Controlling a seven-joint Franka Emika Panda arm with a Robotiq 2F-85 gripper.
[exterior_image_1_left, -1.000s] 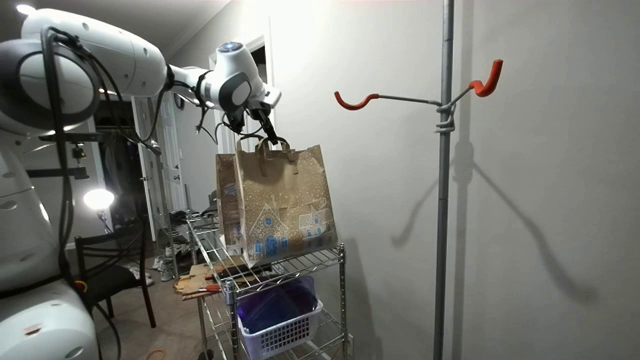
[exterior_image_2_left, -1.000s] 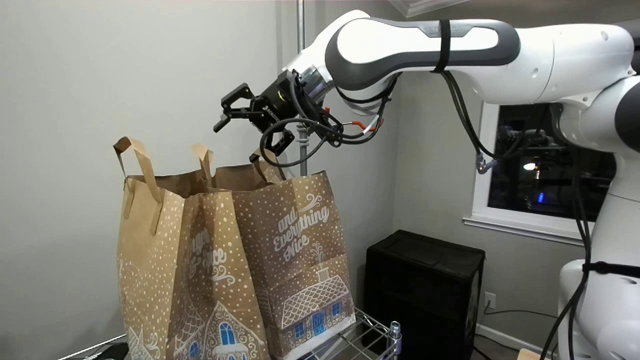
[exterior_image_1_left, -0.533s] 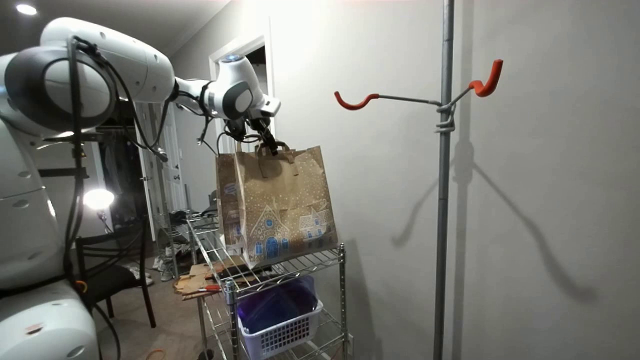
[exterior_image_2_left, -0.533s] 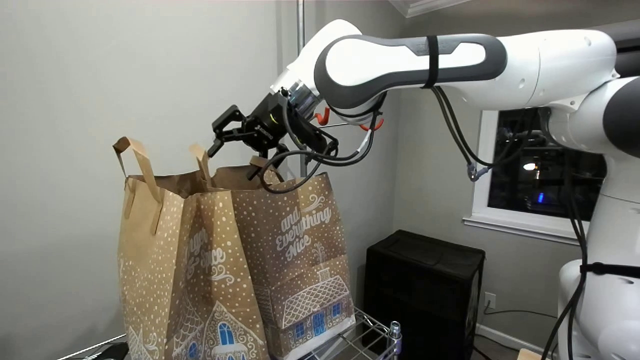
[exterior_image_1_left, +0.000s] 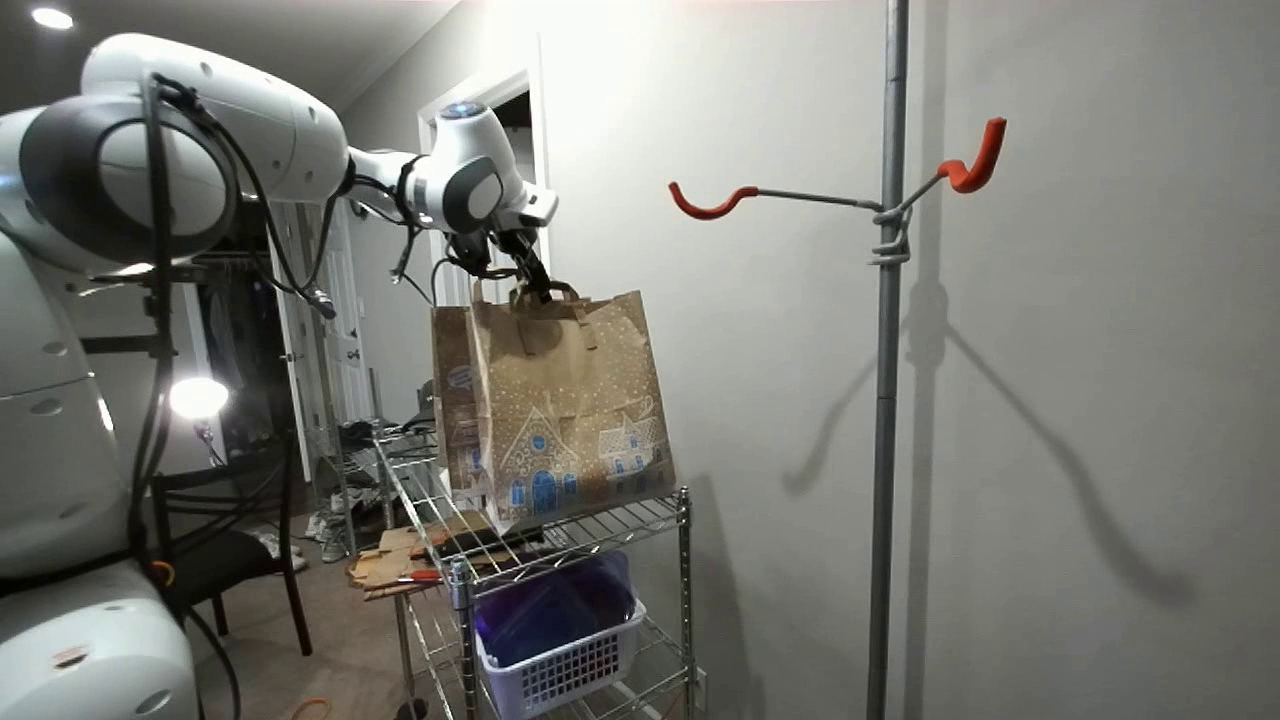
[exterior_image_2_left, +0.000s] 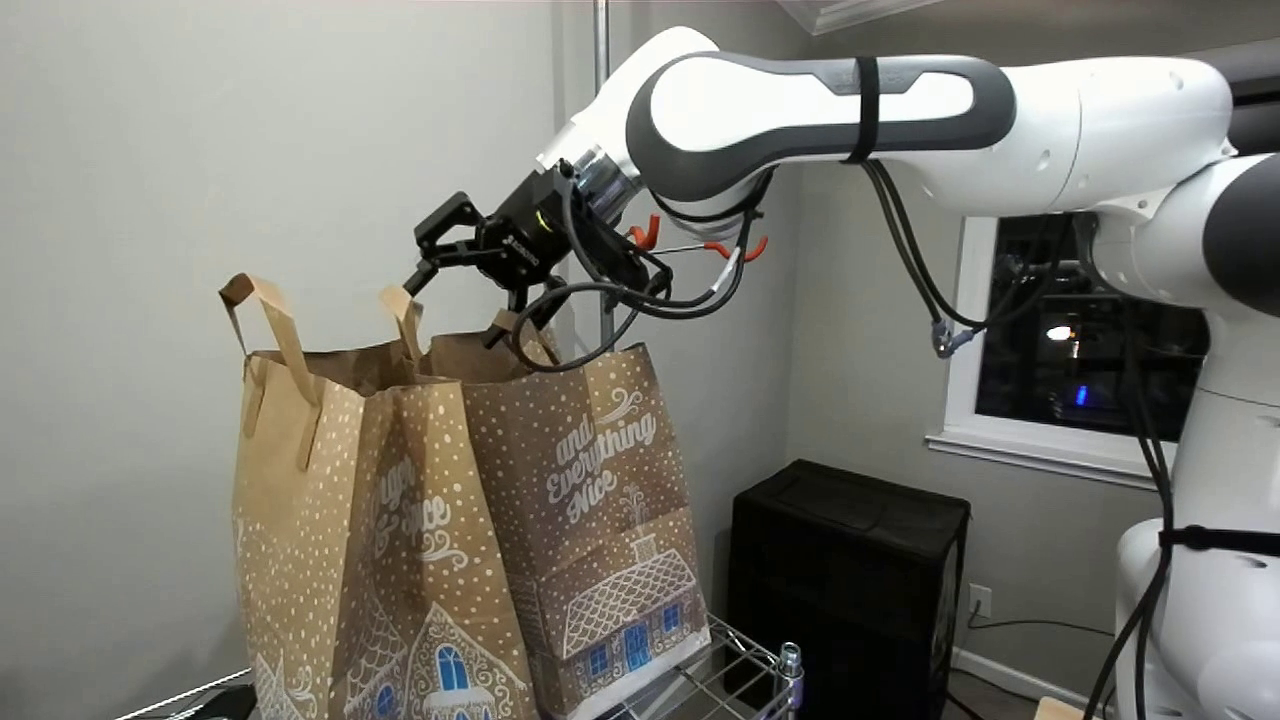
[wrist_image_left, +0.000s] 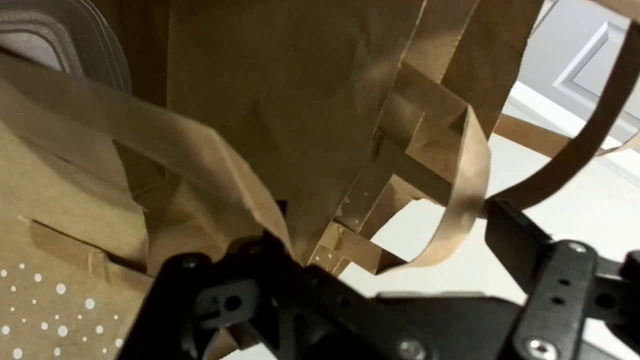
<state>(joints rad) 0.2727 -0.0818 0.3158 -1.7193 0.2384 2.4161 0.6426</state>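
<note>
Gripper (exterior_image_2_left: 451, 312) spread wide among handles (wrist_image_left: 472, 185); bag rims (exterior_image_2_left: 430, 392) close, contact unclear.

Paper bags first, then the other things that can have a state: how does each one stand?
Bag reading "and Everything Nice": standing, open-topped
Second bag: standing, open-topped
Gripper: open, contact with the handles unclear
Lamp: lit
Ceiling light: lit
Basket: holding something purple
Chair: upright
Pole: upright
</note>
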